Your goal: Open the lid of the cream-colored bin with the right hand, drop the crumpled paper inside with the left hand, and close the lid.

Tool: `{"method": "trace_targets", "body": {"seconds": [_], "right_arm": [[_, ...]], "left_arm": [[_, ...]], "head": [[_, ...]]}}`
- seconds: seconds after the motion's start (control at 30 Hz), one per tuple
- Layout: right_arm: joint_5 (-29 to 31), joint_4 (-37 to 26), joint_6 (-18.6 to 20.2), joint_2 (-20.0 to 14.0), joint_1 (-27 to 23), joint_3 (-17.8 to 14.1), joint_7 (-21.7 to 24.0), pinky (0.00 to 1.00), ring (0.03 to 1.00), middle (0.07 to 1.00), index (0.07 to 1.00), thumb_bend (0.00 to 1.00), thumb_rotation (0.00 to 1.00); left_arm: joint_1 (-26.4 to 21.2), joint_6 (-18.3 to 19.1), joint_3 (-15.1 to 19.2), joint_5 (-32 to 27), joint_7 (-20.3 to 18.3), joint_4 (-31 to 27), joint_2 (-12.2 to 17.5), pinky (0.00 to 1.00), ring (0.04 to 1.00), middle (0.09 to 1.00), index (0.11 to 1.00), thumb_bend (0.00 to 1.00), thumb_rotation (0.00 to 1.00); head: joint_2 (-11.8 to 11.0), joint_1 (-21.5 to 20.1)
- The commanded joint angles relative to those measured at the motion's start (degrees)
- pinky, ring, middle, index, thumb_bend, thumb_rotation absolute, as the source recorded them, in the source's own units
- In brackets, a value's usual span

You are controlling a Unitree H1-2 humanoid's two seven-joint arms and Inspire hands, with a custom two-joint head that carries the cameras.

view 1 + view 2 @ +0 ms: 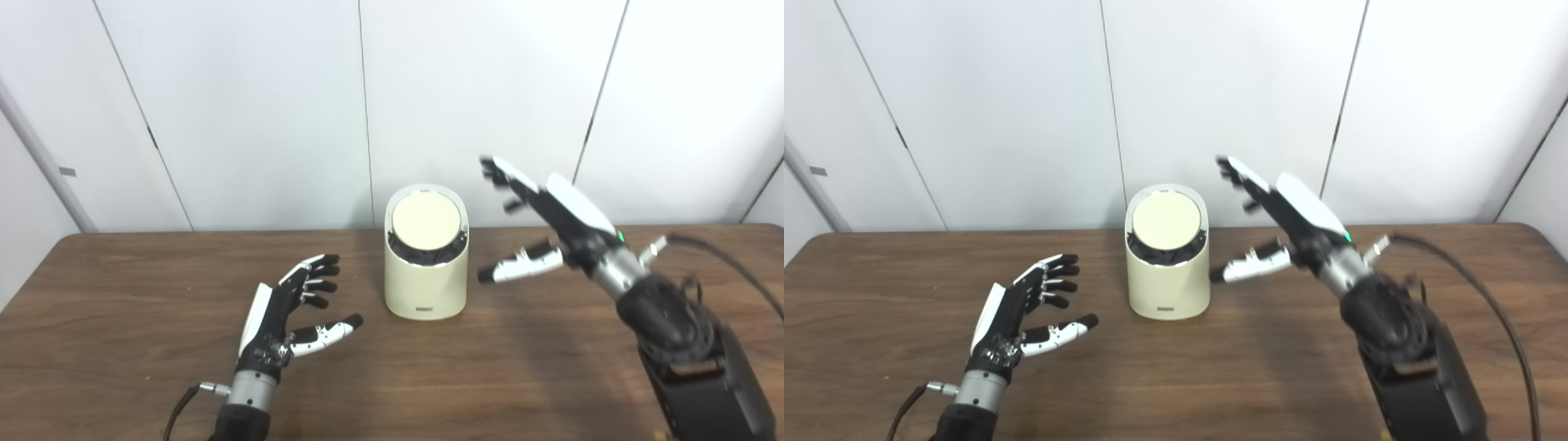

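Note:
A cream-colored bin stands near the back middle of the wooden table. Its round lid is tipped up and open in the tilted top. My right hand hangs open in the air just right of the bin, raised above the table, fingers spread and pointing up-left, thumb reaching toward the bin's side without touching it. My left hand rests low over the table to the left of the bin, open, palm facing the bin, holding nothing. No crumpled paper shows in either view.
White wall panels rise directly behind the table's far edge. A black cable loops from the right arm across the table's right side. A thin cable trails from the left wrist.

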Motion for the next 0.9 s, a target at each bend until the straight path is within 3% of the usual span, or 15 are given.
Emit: {"method": "trace_targets", "body": {"seconds": [0.0,0.13,0.33,0.5,0.6,0.87], "right_arm": [[1.37,-3.03,0.37,0.21,-0.62,-1.51,-2.33,0.76,0.866,0.924,0.967,0.89,0.26],[3.10,-3.39,-0.07,0.88,3.82,-2.01,-3.80,0.75,0.874,0.934,0.960,0.89,0.27],[3.20,-2.73,-1.80,2.61,7.70,-2.34,-8.10,0.68,0.811,0.898,0.892,0.87,0.26],[4.14,-3.00,-0.89,3.64,9.60,-2.34,-9.53,0.71,0.837,0.909,0.878,0.84,0.27],[4.13,-2.55,-0.82,4.02,10.17,-2.13,-10.05,0.67,0.836,0.905,0.881,0.84,0.29],[4.67,-1.62,-0.34,4.64,10.78,-1.59,-10.33,0.66,0.837,0.900,0.889,0.83,0.24]], "left_arm": [[-2.23,-0.89,0.24,0.12,0.11,-2.28,0.30,0.61,0.698,0.767,0.803,0.72,0.07],[-2.36,-1.25,0.29,-0.09,0.21,-2.10,0.30,0.60,0.696,0.766,0.802,0.71,0.06],[-2.55,-1.67,0.29,-0.35,0.37,-1.54,0.07,0.61,0.703,0.768,0.802,0.72,0.07],[-2.66,-1.95,0.05,-0.50,0.24,-1.49,0.01,0.61,0.698,0.768,0.804,0.72,0.06],[-2.70,-2.27,-0.01,-0.98,0.03,-1.40,0.09,0.61,0.700,0.769,0.809,0.72,0.07],[-3.05,-2.12,0.08,-1.69,-0.37,-1.29,0.48,0.60,0.699,0.767,0.811,0.73,0.07]], "head": [[0.07,0.03],[0.06,-0.04],[-0.06,-0.25],[-0.13,-0.35],[-0.05,-0.70],[-0.05,-0.76]]}}
